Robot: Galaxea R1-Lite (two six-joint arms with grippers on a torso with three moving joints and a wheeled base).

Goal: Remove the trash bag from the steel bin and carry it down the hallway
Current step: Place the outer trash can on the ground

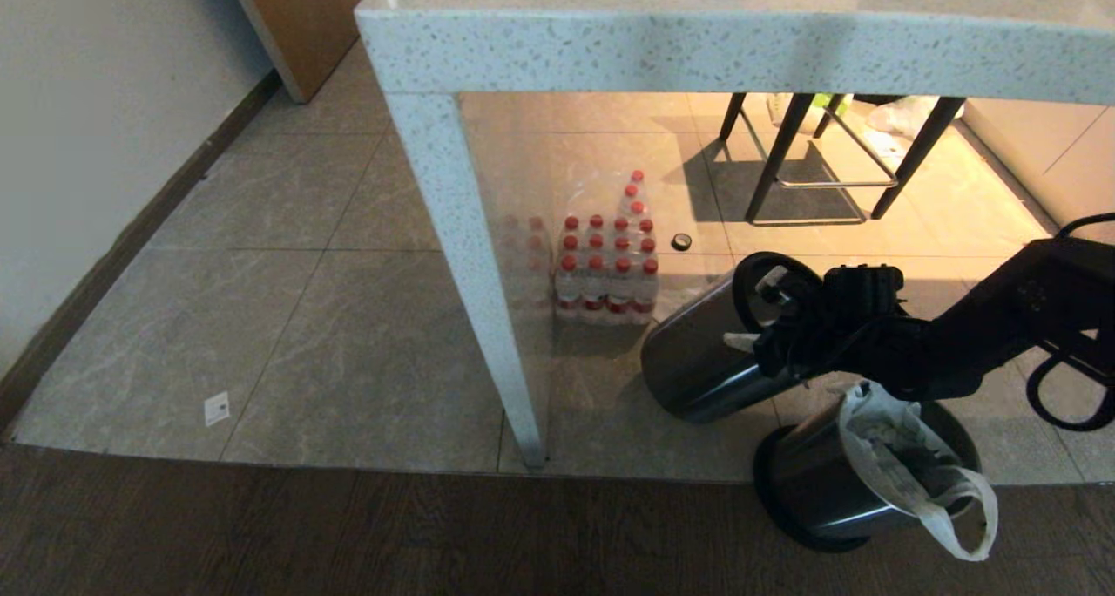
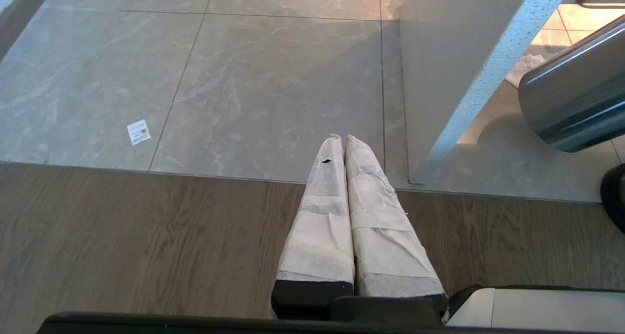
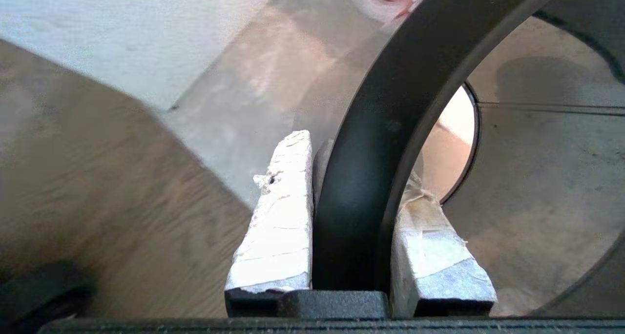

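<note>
My right gripper (image 1: 771, 317) is shut on the black ring rim (image 3: 390, 104) of the steel bin (image 1: 697, 352), one finger outside the ring and one inside. That silvery cylinder hangs tilted just above the floor tiles, and I can see straight through it. It also shows in the left wrist view as the steel bin (image 2: 576, 99). Closer to me a darker inner bucket (image 1: 819, 483) on a black round base holds the white trash bag (image 1: 897, 457); one loop handle (image 1: 967, 526) droops over its edge. My left gripper (image 2: 342, 139) is shut and empty above the wood floor.
A speckled white table (image 1: 697, 47) spans the scene, with its leg (image 1: 470, 274) left of the bin. A pack of red-capped water bottles (image 1: 610, 265) stands under it, a small black cap (image 1: 681, 241) beside it. Black stool legs (image 1: 810, 160) stand behind. A wall runs along the left.
</note>
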